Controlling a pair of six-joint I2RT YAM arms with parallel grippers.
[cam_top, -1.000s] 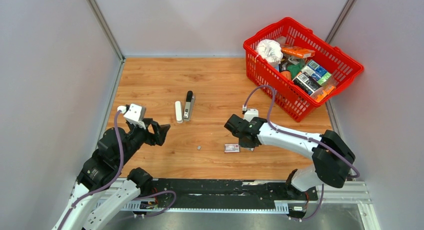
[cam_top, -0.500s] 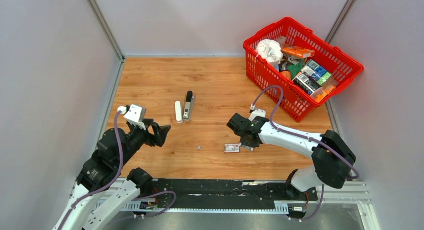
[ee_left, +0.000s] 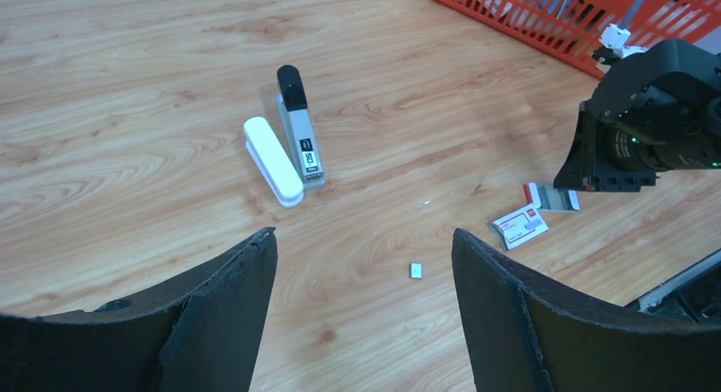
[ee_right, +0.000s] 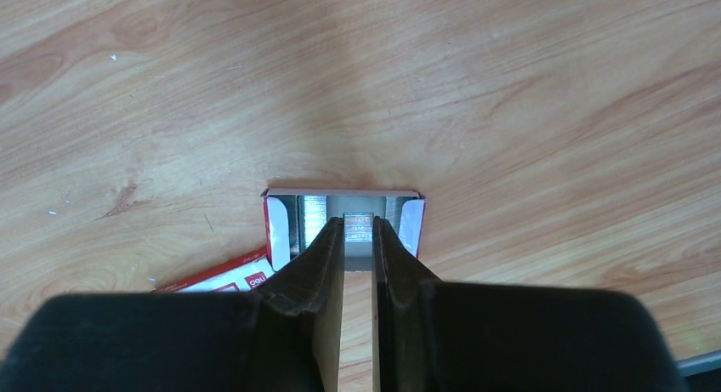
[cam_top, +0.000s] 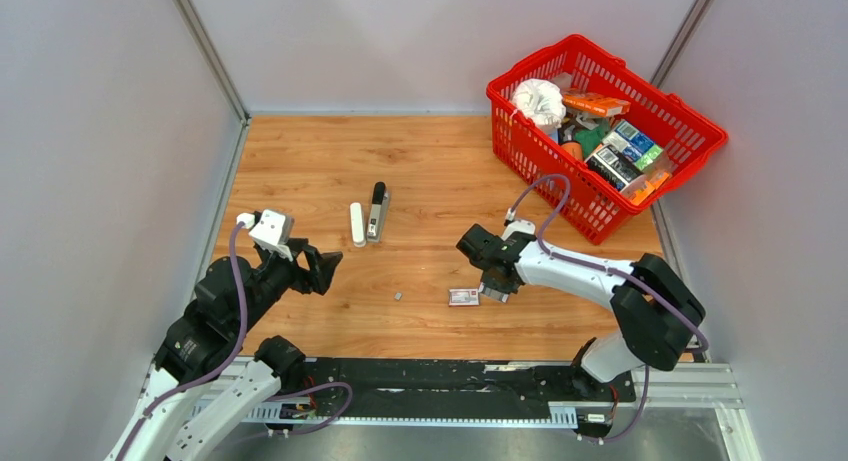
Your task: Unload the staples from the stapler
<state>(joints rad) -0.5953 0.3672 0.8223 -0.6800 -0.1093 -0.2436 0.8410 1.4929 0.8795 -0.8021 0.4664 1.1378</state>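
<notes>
- Between the fingertips of the right hand [cam_top: 497, 290] sits a short silver strip of staples [ee_right: 359, 224]. The two fingers [ee_right: 327, 256] stand almost together and pinch it from both sides.
- Directly beneath those tips lies an open red-and-white staple tray [ee_right: 274, 226], with more silver staples showing in it on either side of the fingers.
- Just to the left of the right hand, a flat red-and-white box sleeve [cam_top: 463, 297] lies on the wooden surface [cam_top: 300, 161], beside the tray.
- Farther to that side, between the two hands and apart from both, lies a single loose staple piece [cam_top: 398, 295]. In the left wrist view it is just ahead of the left hand, nearer its right finger.
- The left hand [ee_left: 364, 239] is spread wide, holds nothing and hangs above the surface.
- Ahead of the left hand and slightly to its left, well apart from it, the stapler [ee_left: 299, 139] lies flat. Its grey body with the black end lies alongside a separate white object.
- Well beyond the right hand and off to its right stands a red basket [cam_top: 533, 59] filled with packaged goods.
</notes>
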